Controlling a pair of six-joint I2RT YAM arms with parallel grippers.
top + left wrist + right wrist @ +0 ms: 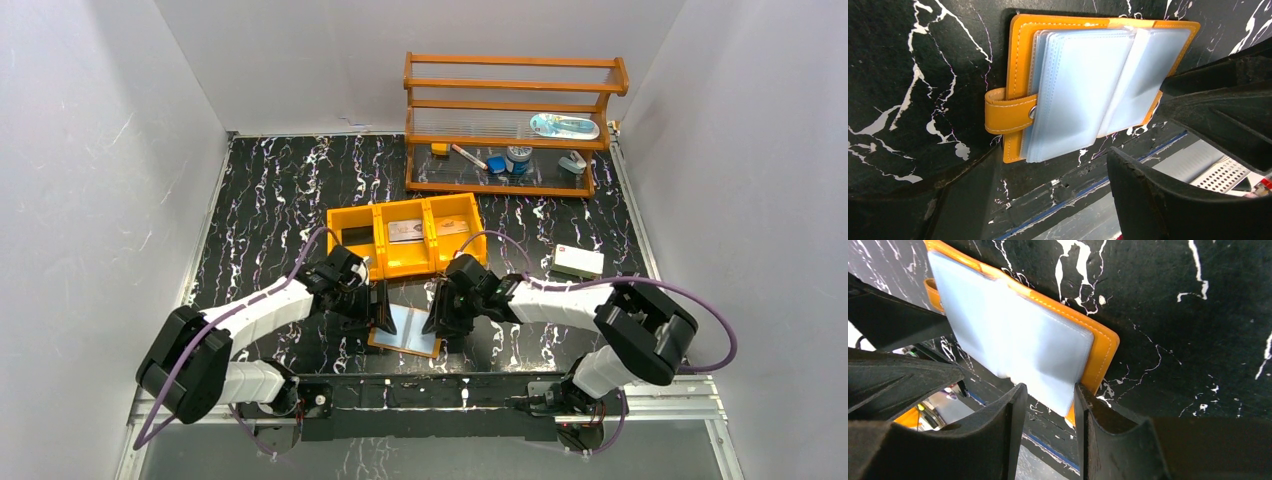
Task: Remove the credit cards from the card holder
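Right gripper [1048, 392], jaws slightly parted, straddles a sleeve corner of the orange-tan leather card holder [1100, 347], open just before the orange plastic tray [410, 268], seemingly to peel it; left gripper [372, 308] hovers wide open.

Even light, sheen on card holder [1083, 85]

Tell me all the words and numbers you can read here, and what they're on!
Nothing here can be read.
white box: a red mark, too small to read.
cards in the orange tray: print too blurred to read.
blue-and-white package on the shelf: too small to read.
card holder: no writing shows on its cover or pockets.
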